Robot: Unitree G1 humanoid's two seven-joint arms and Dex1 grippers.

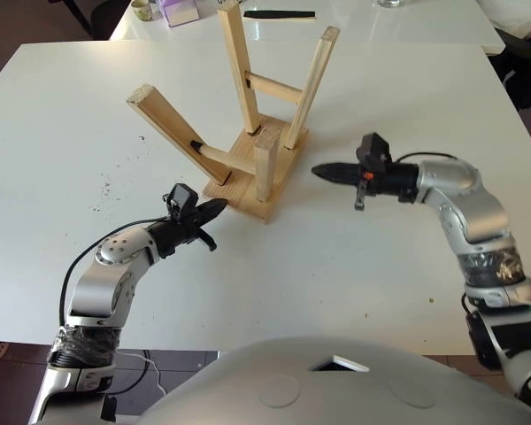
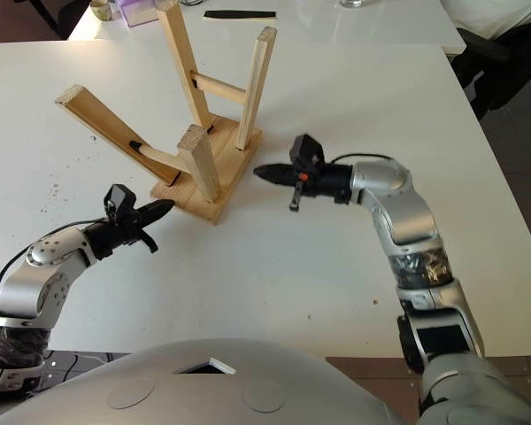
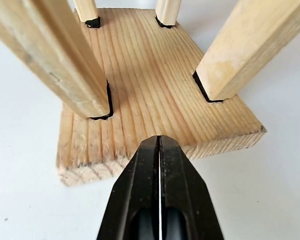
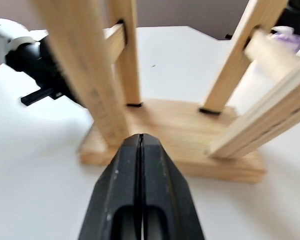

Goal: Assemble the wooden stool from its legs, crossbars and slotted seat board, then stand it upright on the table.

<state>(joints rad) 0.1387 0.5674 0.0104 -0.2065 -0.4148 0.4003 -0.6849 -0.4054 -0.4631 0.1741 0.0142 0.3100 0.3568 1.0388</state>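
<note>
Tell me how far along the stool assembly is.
Done: four legs sit in slots of the seat board, with crossbars between them, though one leg splays outward. In hand: nothing; the left end effector and right end effector are shut, flanking the board. Left: everything rests seat-down on the table, not yet upright.

bare table (image 1: 354, 283) lies open either side of the seat board (image 3: 140, 80), beside the pinched-shut left gripper (image 1: 219, 206) and right gripper (image 1: 319, 170), while splayed legs (image 1: 168, 131) and crossbars (image 1: 274, 87) block the space above it.
</note>
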